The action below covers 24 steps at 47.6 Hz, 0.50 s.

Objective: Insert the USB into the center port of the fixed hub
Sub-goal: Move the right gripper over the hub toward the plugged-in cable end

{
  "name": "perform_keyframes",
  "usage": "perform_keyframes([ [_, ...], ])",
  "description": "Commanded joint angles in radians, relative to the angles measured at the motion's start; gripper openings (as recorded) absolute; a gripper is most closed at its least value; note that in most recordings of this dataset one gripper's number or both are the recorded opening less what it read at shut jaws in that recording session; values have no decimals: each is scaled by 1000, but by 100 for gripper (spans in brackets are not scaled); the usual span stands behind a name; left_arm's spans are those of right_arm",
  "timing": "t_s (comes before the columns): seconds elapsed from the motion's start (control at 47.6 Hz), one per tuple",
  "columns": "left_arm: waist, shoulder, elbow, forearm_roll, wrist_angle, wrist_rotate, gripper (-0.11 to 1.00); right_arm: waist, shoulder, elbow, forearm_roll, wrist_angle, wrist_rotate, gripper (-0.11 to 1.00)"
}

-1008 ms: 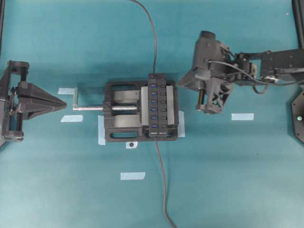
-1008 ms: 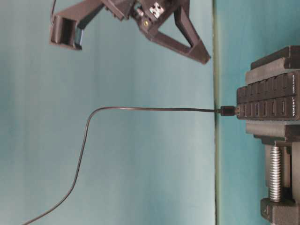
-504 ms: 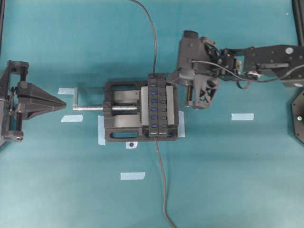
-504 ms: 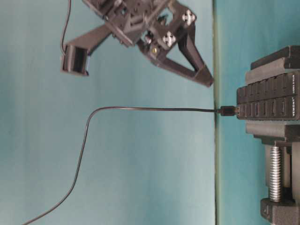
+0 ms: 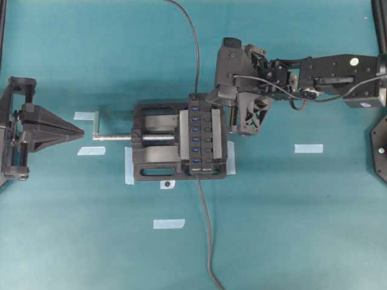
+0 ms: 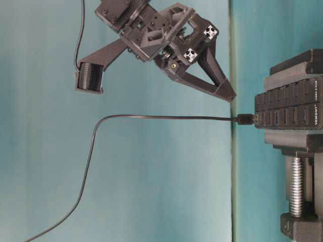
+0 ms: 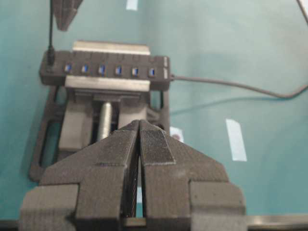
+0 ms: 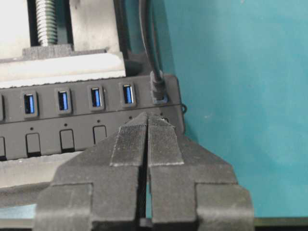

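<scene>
At the far left of the overhead view, well apart from everything, the left gripper (image 5: 75, 130) is parked with its jaws pressed together and empty, and it has not moved during the last second. Straight ahead of its tips comes the screw of the vise (image 5: 156, 142), and beyond that the fixed hub (image 5: 202, 134), which the vise clamps. The USB (image 8: 158, 89) is not free: it sits in the end port, just ahead of the right gripper (image 8: 147, 119), while the center port (image 7: 101, 70) is open, three slots further along the row. What has changed is on the right side. The right gripper has travelled from open table beside the hub to the hub's plug end, and the table-level view shows that it has also come down, so its tips are now just above and beside the plug. Its jaws are fully closed and hold nothing. I judge this as the approach to pull the plug out, so the insertion itself is not yet begun, and the jaws must first open. Room is narrow there: under the tips is the hub's edge with its buttons, and the cable (image 6: 151, 117) rises directly from the plug. To the right of that gripper the teal table (image 5: 314, 211) shows only a strip of tape (image 5: 308, 148), which gives space for retreat.
</scene>
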Motion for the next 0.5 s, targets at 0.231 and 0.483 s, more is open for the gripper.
perform_keyframes([
  [0.231, 0, 5, -20, 2, -5, 0, 0, -5, -12, -26, 0, -28, -6, -1],
  [0.483, 2, 5, -20, 2, -5, 2, 0, -12, -6, -29, 0, -31, -2, 11],
])
